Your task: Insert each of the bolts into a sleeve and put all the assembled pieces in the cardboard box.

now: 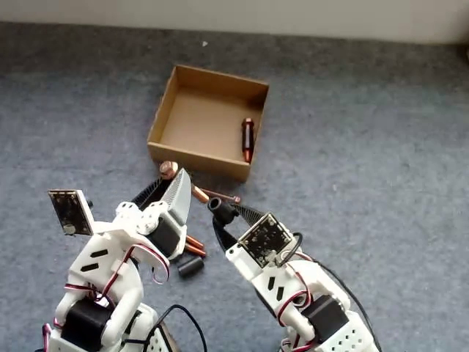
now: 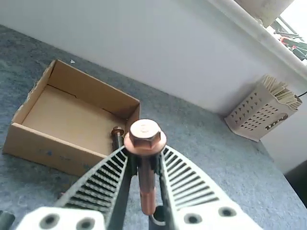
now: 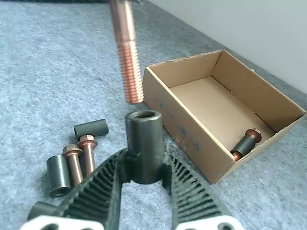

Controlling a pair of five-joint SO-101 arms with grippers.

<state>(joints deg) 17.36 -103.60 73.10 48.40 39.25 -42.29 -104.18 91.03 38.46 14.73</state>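
Bolt and sleeve held tip to mouth, in front of the cardboard box

The left gripper (image 2: 145,155) is closed on a copper-coloured bolt (image 2: 147,182), which is gripped just under its hexagonal flanged head. A dark, tube-shaped sleeve (image 3: 144,143) is clamped upright in the right gripper (image 3: 144,165). The threaded tip of the bolt is seen close over the open mouth of the sleeve, not yet inside. In the high view, two loose bolts (image 3: 74,163) and some loose sleeves (image 3: 91,128) are lying on the grey carpet (image 1: 381,147) at 6 o'clock from the grippers. The cardboard box (image 1: 194,158) is placed at 12 o'clock, and one assembled piece (image 1: 248,139) is lying by its 3 o'clock wall.
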